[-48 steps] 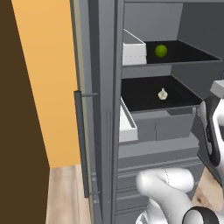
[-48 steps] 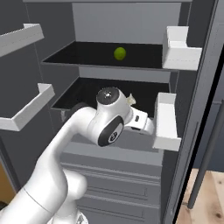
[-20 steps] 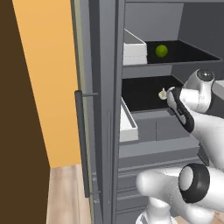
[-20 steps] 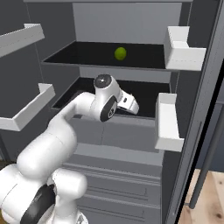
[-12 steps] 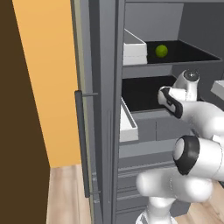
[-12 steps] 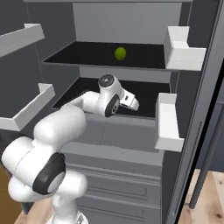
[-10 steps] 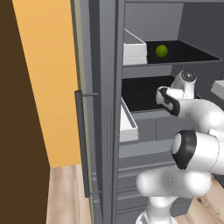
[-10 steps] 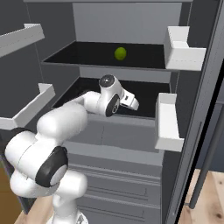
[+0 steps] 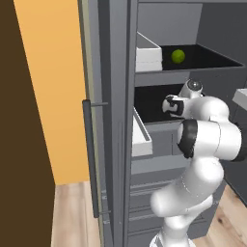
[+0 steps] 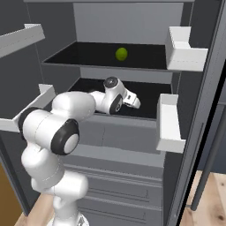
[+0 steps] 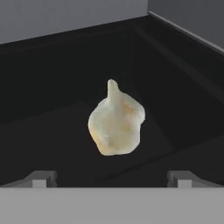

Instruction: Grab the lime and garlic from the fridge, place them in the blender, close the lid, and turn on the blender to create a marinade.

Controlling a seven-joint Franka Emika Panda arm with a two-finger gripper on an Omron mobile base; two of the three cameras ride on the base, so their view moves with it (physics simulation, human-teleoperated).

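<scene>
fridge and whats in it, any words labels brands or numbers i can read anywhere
None: there is no readable text.
The fridge walls, door bins and shelves are blank.
The lime and garlic carry no sticker or label.
The arm has no marking.

This is a home kitchen, rendered rather than real. A tall dark grey fridge point(image 10: 132, 26) stands open in front of me, with black inner shelves point(image 10: 88, 55) and white door bins point(image 10: 185, 53) on both sides. Food sits inside: a lime point(image 10: 122, 54) on the upper shelf and a garlic bulb point(image 11: 116, 122) on the shelf below. The long thin door handle point(image 9: 90, 159) runs down the open door's edge. Beyond it, a warm orange wall point(image 9: 53, 87) meets a light wooden plank floor point(image 9: 72, 212), as in a house.
</scene>
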